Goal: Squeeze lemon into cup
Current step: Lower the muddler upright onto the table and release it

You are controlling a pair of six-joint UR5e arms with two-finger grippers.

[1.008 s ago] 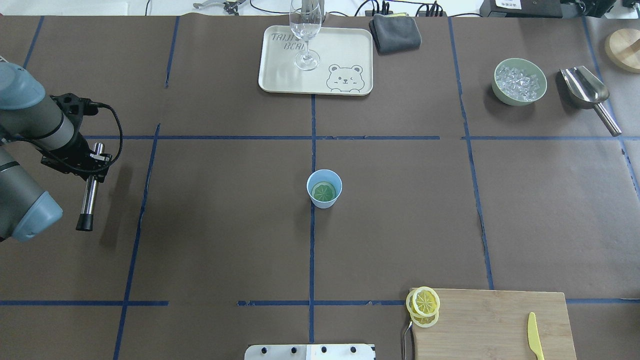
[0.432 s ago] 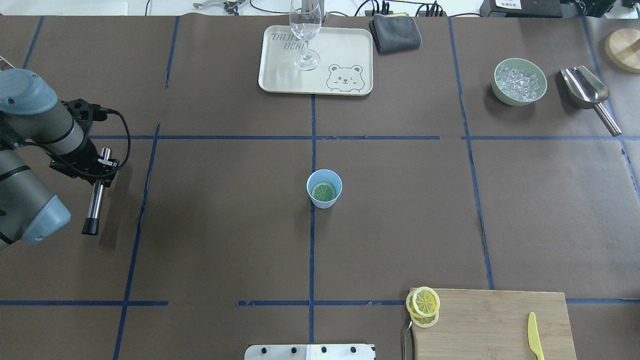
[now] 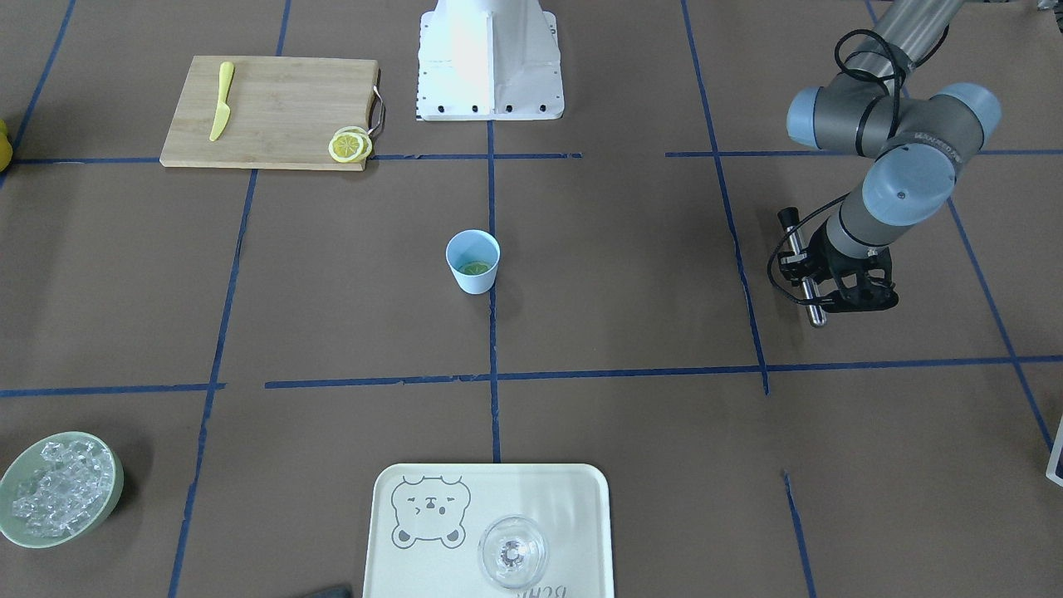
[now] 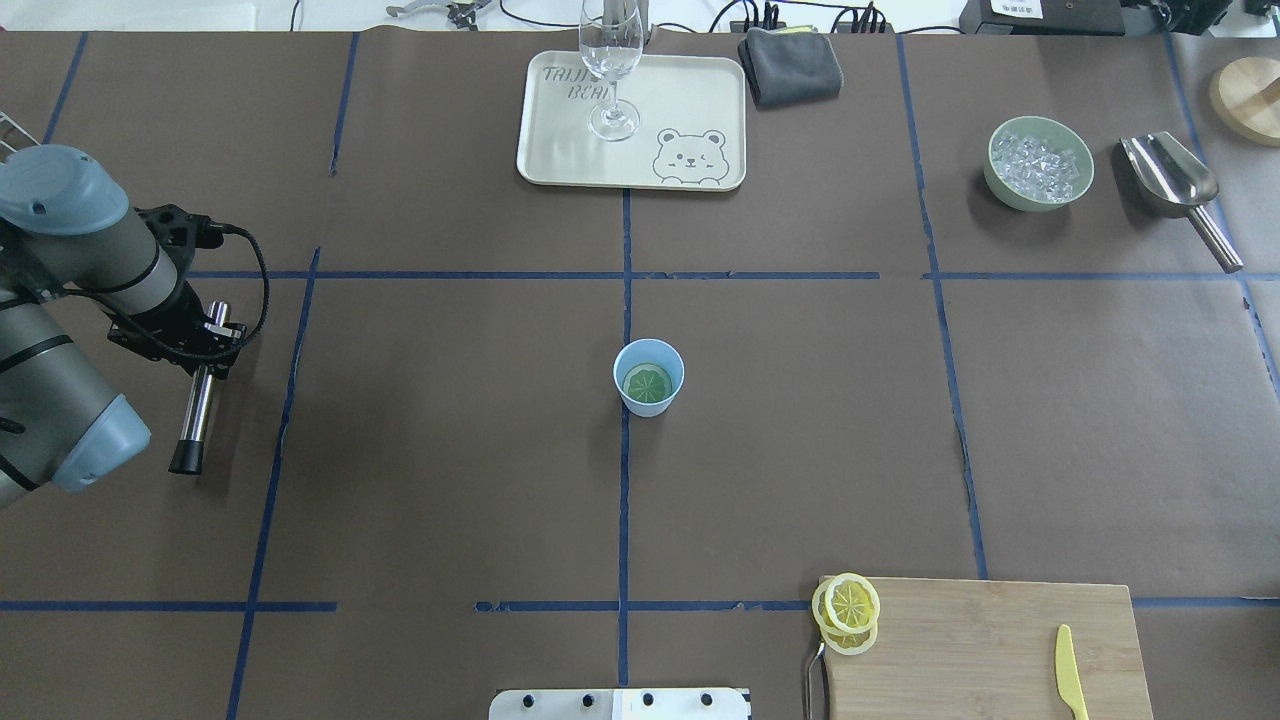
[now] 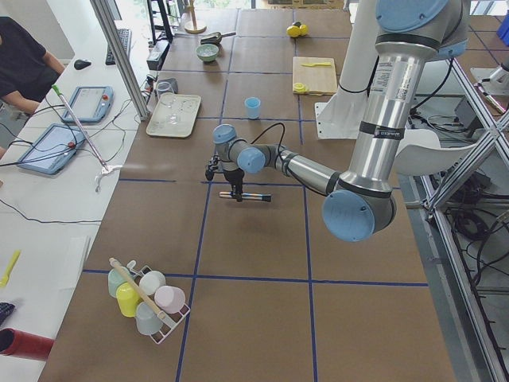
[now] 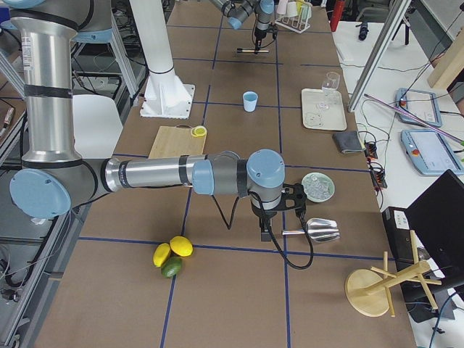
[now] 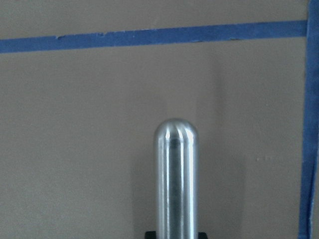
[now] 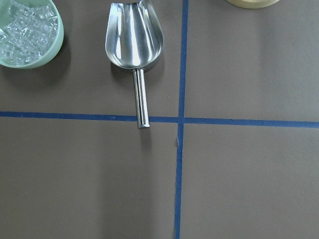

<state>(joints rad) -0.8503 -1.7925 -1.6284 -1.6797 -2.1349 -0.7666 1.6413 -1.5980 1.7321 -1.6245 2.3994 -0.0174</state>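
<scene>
At the bottom right of the overhead view a board (image 4: 980, 650) carries stacked yellow slices (image 4: 848, 612) on its left corner. At the centre of the frame stands the cup (image 4: 648, 408). The lemon (image 4: 647, 382) lies flat inside it on the bottom, round, and its segmented face looks greenish there. The front view shows less of the lemon, low behind the cup's rim. At the middle left the left gripper (image 4: 208, 345) is clamped on a steel rod (image 4: 198, 400), held level above the table (image 4: 450, 480). The left wrist view shows only the rod's rounded end. The right gripper (image 6: 263, 226) appears only in the right side view, above a scoop (image 6: 321, 230), and I cannot tell how wide it stands. At the top a tray (image 4: 690, 100) holds a glass (image 4: 610, 60).
</scene>
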